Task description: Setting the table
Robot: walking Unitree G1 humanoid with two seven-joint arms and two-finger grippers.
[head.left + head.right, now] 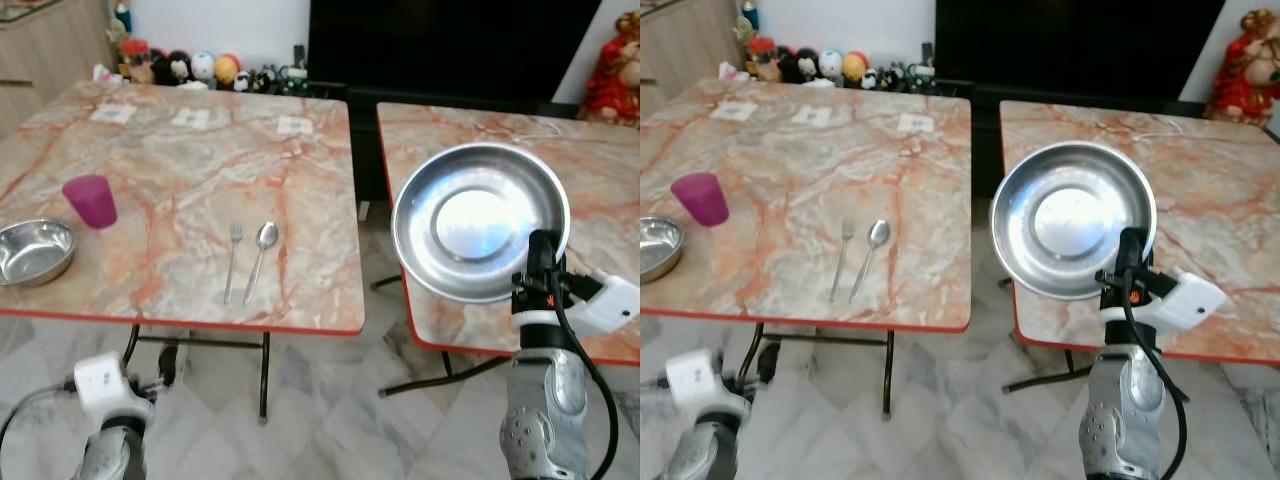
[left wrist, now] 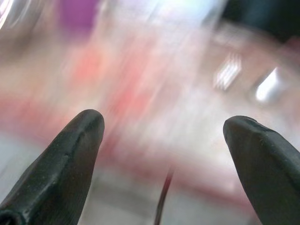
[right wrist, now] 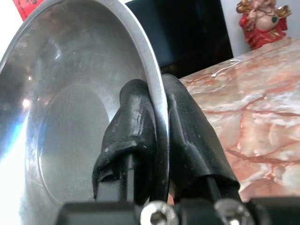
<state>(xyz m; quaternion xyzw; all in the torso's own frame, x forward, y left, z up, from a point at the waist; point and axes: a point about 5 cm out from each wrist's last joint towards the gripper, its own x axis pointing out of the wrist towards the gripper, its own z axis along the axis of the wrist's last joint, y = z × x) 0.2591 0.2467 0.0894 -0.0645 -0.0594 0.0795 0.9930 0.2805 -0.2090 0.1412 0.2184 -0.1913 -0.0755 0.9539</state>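
The right gripper [image 1: 541, 262] pinches the near rim of a round steel plate [image 1: 480, 220], holding it tilted up on edge above the left part of the right-hand table. The fork [image 1: 233, 262] and spoon [image 1: 262, 258] lie to the plate's left, handles toward the robot. The left gripper [image 2: 164, 136] hangs low with fingers spread, nearer the cutlery.

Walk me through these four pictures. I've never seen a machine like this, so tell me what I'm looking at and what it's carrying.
This is a walking humanoid robot with two arms. The top two pictures come from cameras on its head, looking down at two marble-patterned tables. Each of the other two looks along one gripper's black fingers. The right gripper pinches the rim of a steel plate, held up tilted over the left part of the right-hand table. The left gripper is open and low. On the left table lie a fork, a spoon, a purple cup and a steel bowl.
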